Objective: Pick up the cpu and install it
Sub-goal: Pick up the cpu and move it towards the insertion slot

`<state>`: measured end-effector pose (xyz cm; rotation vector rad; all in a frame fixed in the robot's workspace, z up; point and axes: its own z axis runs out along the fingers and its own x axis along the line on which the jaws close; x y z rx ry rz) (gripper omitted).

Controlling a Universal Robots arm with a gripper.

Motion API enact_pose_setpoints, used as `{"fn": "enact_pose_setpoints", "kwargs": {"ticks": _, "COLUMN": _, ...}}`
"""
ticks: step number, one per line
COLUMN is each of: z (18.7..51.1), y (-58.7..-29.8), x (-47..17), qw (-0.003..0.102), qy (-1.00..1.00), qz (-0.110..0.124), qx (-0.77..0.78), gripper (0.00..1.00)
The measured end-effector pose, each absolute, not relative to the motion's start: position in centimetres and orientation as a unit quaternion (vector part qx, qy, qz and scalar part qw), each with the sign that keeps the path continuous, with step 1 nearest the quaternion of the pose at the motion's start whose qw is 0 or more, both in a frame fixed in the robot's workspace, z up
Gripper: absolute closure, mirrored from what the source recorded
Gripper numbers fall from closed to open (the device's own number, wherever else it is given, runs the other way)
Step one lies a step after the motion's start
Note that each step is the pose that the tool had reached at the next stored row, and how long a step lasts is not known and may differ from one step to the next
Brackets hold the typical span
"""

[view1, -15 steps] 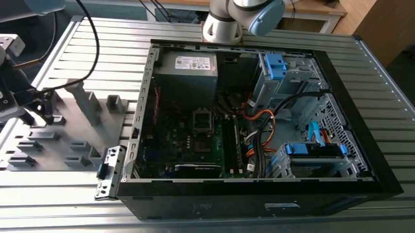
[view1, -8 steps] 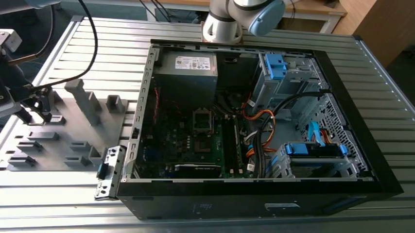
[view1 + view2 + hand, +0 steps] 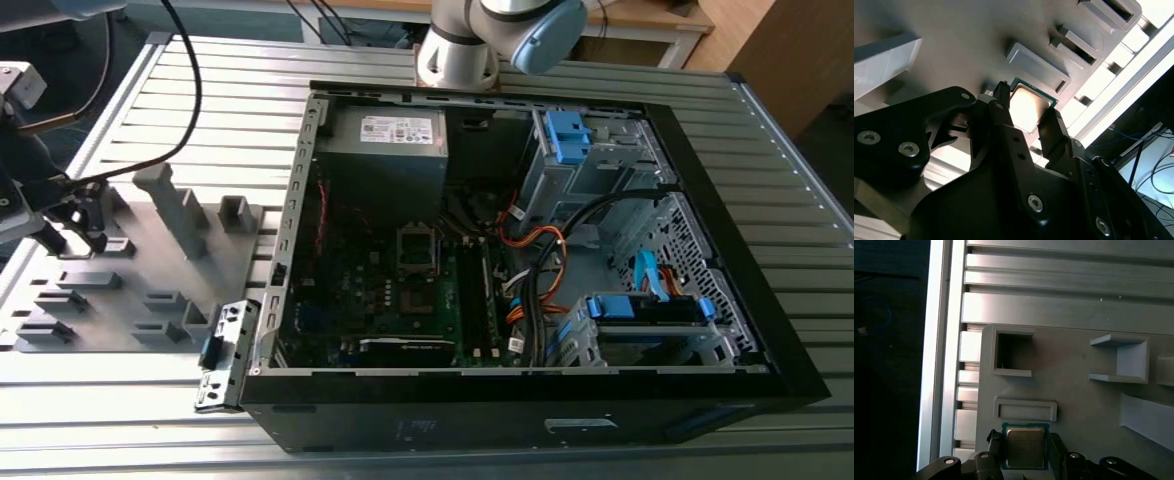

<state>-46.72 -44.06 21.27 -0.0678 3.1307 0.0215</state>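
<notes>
Desk (image 3: 787, 170): slatted metal, carrying everything.
Case (image 3: 441, 425): black and open, at the exterior view's right, its board exposed.
Tray (image 3: 234, 262): grey, with raised blocks and pockets, just beside the case on the exterior view's left.
Hand (image 3: 76, 238): low over the tray's outer part, with its fingers set against two opposite edges of the cpu, pinching it.
Cpu (image 3: 1028, 106): in the second wrist view, silvery top showing, between the fingers and next to a shallow pocket. Whether it is lifted or lying on the tray is hard to tell.
Progress: the grasp looks made. The cpu is well apart from the case, so the carry and the installation are not yet done.
</notes>
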Motion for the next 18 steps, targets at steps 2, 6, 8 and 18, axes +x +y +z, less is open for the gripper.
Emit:
{"fn": "enact_pose_setpoints", "kwargs": {"ticks": 2, "z": 21.0, "y": -44.1, "x": -46.7, "qw": 0.005, "qy": 1.0, "qz": 0.007, "qx": -0.022, "gripper": 0.53}}
{"fn": "enact_pose_setpoints", "kwargs": {"ticks": 6, "z": 20.3, "y": -44.1, "x": -46.7, "qw": 0.005, "qy": 1.0, "qz": 0.007, "qx": -0.022, "gripper": 0.53}}
{"fn": "enact_pose_setpoints", "kwargs": {"ticks": 8, "z": 20.0, "y": -44.1, "x": -46.7, "qw": 0.005, "qy": 1.0, "qz": 0.007, "qx": -0.022, "gripper": 0.53}}
{"fn": "enact_pose_setpoints", "kwargs": {"ticks": 18, "z": 19.2, "y": -44.1, "x": -46.7, "qw": 0.005, "qy": 1.0, "qz": 0.007, "qx": -0.022, "gripper": 0.53}}
